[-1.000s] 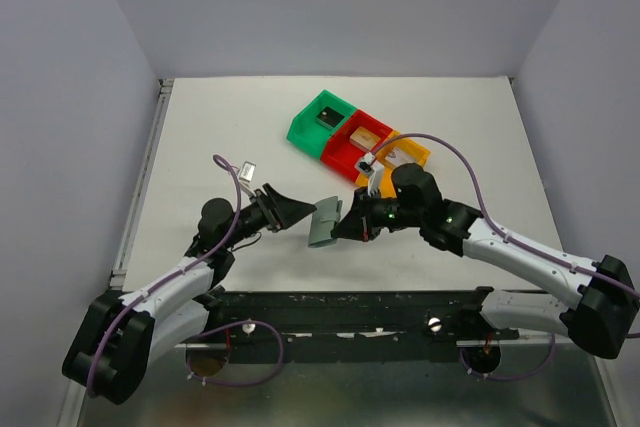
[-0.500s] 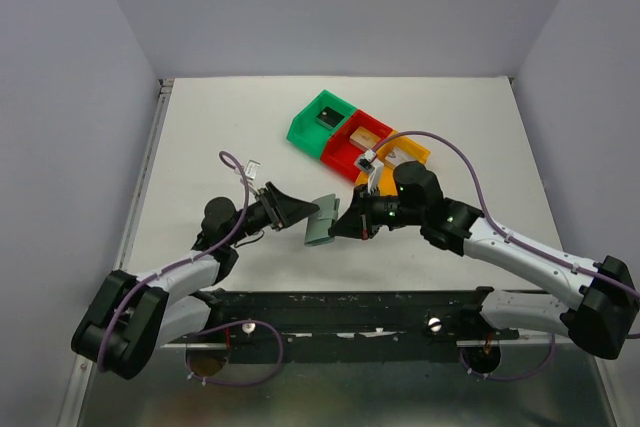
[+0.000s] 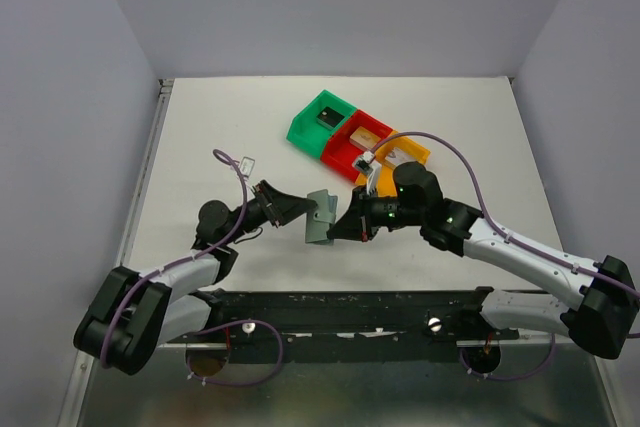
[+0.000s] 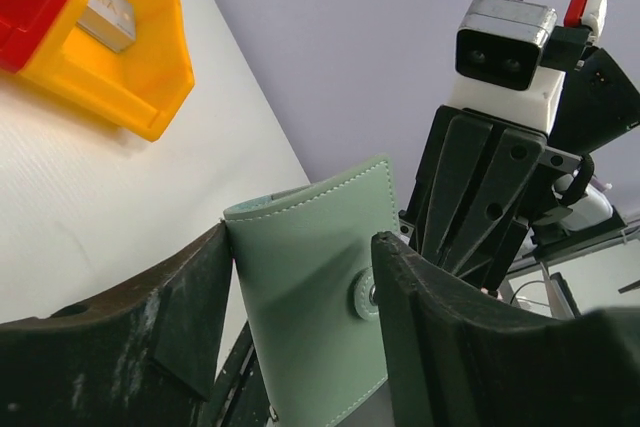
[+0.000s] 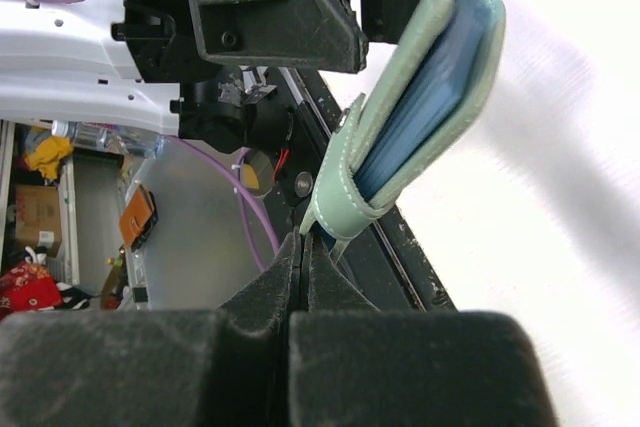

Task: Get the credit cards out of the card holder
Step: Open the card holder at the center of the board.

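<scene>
The card holder [image 3: 320, 217], pale grey-green with a blue lining, hangs in the air between both grippers near the table's front middle. My left gripper [image 3: 301, 209] spans its width, with a finger against each side edge [image 4: 305, 277]. My right gripper [image 3: 346, 224] is shut on the holder's lower edge, with the holder [image 5: 420, 97] folded shut above it. A black card [image 3: 328, 117] lies in the green bin [image 3: 305, 127]. A tan-gold card [image 3: 366, 134] lies in the red bin [image 3: 343, 155]. A silver-grey card [image 4: 108, 9] lies in the orange bin [image 4: 130, 77].
The three bins stand in a diagonal row at the back middle; the orange bin [image 3: 412, 154] is just behind my right wrist. The right arm's purple cable [image 3: 450, 152] loops above it. The black base rail [image 3: 350, 302] runs along the front edge.
My left gripper has partly closed around the card holder. The holder has tipped slightly more upright. The right gripper has stayed shut on the holder's lower edge.
</scene>
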You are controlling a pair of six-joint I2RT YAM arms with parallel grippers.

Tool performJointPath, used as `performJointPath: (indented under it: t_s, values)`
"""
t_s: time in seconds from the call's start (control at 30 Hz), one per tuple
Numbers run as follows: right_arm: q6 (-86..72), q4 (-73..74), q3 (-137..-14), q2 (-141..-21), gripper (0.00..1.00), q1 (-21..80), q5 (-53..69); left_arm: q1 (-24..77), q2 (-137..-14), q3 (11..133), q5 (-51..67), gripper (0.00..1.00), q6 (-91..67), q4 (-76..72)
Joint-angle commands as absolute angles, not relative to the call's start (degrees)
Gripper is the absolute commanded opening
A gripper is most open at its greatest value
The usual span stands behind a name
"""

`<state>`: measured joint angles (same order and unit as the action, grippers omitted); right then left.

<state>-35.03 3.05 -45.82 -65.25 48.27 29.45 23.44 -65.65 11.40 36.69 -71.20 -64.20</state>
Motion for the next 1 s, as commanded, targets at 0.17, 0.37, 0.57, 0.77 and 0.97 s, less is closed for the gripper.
performJointPath:
  t_s: [0.17,0.37,0.57,0.77,0.97]
  values:
    - [-34.5,2.6,-45.0,-63.6,0.00,48.0,26.5,23.3,-59.9,10.6,38.1,0.55,-70.3,-64.3]
    - [-34.9,2.8,-44.8,-63.2,0.00,47.9,26.1,23.3,-56.9,10.6,37.9,0.53,-69.3,-61.1]
    - [-35.2,2.9,-44.7,-63.5,0.00,47.9,26.2,23.3,-55.3,10.4,38.1,0.41,-69.3,-60.3]
    - [-35.4,4.4,-45.4,-62.9,0.17,48.0,25.4,23.3,-53.0,11.2,38.2,0.27,-67.9,-57.0]
    - [-35.5,7.0,-46.8,-61.3,0.55,48.0,23.6,23.3,-50.5,12.7,38.2,0.12,-66.5,-52.8]
